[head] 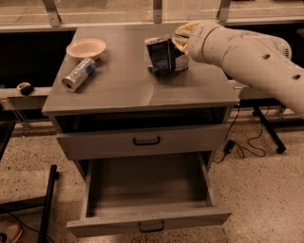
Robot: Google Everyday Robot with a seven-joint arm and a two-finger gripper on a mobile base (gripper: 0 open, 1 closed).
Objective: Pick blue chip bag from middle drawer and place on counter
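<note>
The blue chip bag point(164, 55) stands upright at the back right of the counter point(123, 92), its lower edge at or just above the surface. My gripper point(183, 39) is at the bag's right side and opening to release it, with the pale arm point(247, 57) reaching in from the right. The middle drawer point(147, 221) is pulled fully out below, and its inside shows only bare grey floor. The upper handled drawer point(142, 141) is closed.
A silver-blue can point(79, 74) lies on its side at the counter's left, next to a pale bowl point(86, 48). A rail with metal posts point(156, 10) runs behind. Cables point(247, 147) lie on the floor at right. A black stand leg point(47, 204) is at left.
</note>
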